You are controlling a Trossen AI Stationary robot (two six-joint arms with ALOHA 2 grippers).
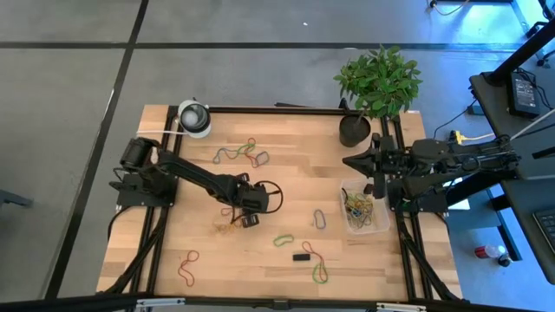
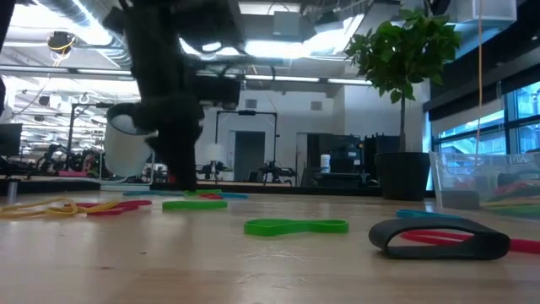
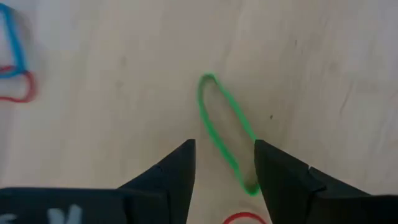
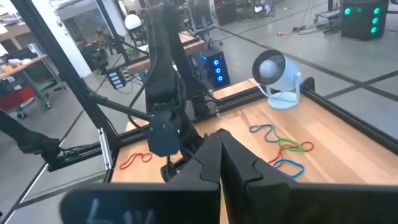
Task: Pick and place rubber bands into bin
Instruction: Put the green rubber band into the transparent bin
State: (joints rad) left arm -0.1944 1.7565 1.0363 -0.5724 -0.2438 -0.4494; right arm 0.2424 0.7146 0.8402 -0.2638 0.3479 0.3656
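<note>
Between the parted fingers of the left hand (image 3: pixel 224 180): a green rubber band (image 3: pixel 225 132), flat on the table (image 1: pixel 277 182), nothing gripped. Seemingly the pick step, jaws spread over the loop near the table's middle. Next, probably: lower, pinch the thin band off the wood, then carry it across to the bin (image 1: pixel 365 207) at the right edge, already holding several bands. Right hand (image 4: pixel 219 163) shut and empty, parked just beside the bin. Scattered about: more loose bands, a red one (image 1: pixel 187 263) toward the front left, a tangle (image 1: pixel 241 154) farther back, a dark one (image 2: pixel 439 237) in front. Also a potted plant (image 1: pixel 378 85) and a white-and-grey lamp-like device at the rear corners. Nothing blocking the path to the bin, though the right arm crowds it.
</note>
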